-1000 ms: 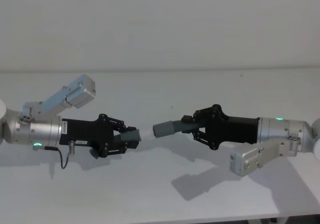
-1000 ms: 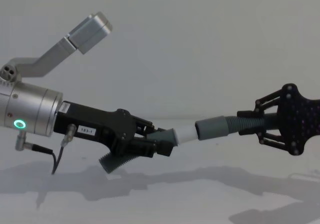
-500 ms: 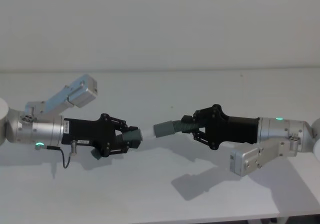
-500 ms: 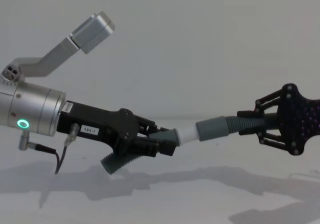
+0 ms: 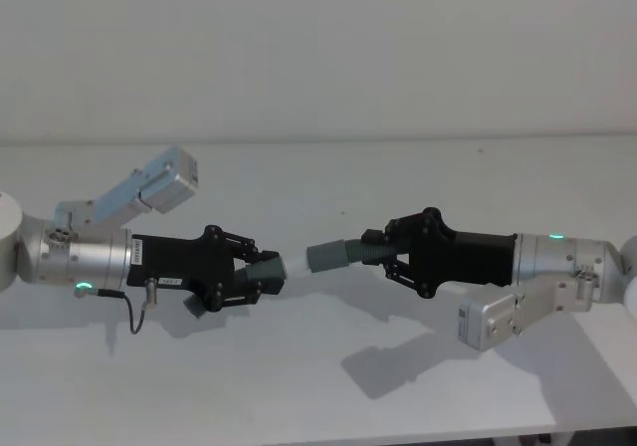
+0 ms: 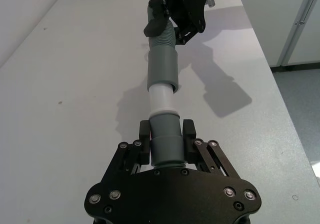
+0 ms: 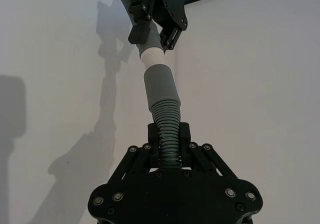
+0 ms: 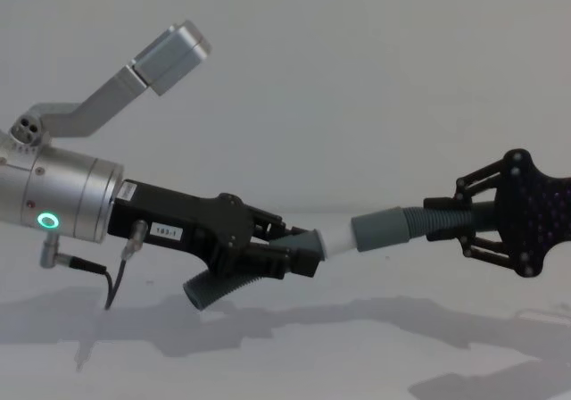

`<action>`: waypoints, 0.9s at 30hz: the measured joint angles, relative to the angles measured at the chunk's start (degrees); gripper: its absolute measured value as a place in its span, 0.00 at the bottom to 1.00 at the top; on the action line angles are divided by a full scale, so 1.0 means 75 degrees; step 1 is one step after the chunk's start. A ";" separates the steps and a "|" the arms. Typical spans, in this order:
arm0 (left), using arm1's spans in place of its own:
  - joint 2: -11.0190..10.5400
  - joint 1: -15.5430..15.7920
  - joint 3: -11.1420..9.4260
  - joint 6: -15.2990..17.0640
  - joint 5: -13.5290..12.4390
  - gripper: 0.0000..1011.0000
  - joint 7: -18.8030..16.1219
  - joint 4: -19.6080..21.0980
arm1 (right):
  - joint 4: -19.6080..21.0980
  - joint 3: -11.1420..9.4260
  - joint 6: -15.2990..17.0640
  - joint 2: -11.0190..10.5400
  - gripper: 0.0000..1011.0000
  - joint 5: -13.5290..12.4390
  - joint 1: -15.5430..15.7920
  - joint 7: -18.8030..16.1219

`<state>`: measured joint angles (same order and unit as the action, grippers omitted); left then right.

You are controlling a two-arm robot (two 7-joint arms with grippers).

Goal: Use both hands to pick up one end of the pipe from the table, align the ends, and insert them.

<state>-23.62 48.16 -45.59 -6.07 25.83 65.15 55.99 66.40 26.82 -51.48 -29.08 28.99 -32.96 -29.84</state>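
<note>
Since a second ago my left gripper (image 8: 299, 255) has pushed in — less white tip (image 8: 338, 238) shows. It's clamped on the short piece (image 6: 165, 143); right gripper (image 8: 464, 226) clamps the ribbed hose (image 7: 167, 134). Cuff (image 8: 376, 229) sits just ahead — keep axes lined up, push straight.

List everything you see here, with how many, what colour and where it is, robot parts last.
short pipe piece: 1, dark grey, held off the table in the left gripper.
white tip: 1, white, on the short piece, partly inside the grey cuff.
longer pipe piece: 1, dark grey with ribbed middle, held by the right gripper.
grey cuff: 1, smooth grey, end of the longer piece, meeting the white tip.
table: 1, off-white, below both arms.
left gripper: 1, black, jaws shut on the short piece.
right gripper: 1, black, jaws shut on the ribbed section.
</note>
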 joint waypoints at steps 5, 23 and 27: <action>0.0006 0.0015 -0.0022 -0.0001 0.0029 0.35 -0.0001 -0.0005 | 0.0000 0.0000 0.0000 0.0000 0.20 0.0000 0.0000 -0.0001; -0.0005 0.0019 -0.0098 0.0009 0.0171 0.35 -0.0032 0.0093 | 0.0001 0.0008 -0.0004 0.0009 0.20 0.0001 0.0000 -0.0003; 0.0005 0.0029 -0.0114 0.0010 0.0186 0.35 -0.0029 0.0088 | 0.0001 0.0007 -0.0004 0.0007 0.20 0.0001 0.0000 -0.0003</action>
<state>-23.58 48.38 -46.45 -6.00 27.22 64.93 56.65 66.41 26.87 -51.51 -29.03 29.00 -32.96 -29.87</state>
